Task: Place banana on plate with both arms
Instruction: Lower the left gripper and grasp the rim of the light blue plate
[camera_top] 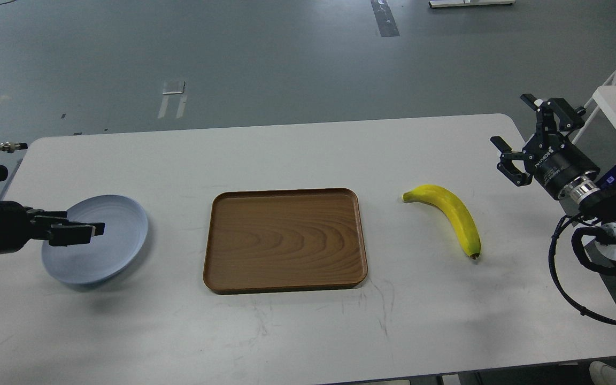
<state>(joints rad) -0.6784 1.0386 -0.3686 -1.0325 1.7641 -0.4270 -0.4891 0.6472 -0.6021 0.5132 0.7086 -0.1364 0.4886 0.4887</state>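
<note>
The white table [308,326] spreads out ahead of me, reaching from my left gripper [91,230] across to my right gripper [516,136]. The brown tray [285,240] lies flat between the two, well right of my left one. The plate [121,224] is tilted, its edge clamped in my left gripper's narrowed fingers [72,234], with a shadow on the table beneath it. My right gripper hangs splayed wide and holding nothing, over the table's right edge. The banana [455,214] rests on the table to its left and nearer me, apart from it, dark tip toward me.
</note>
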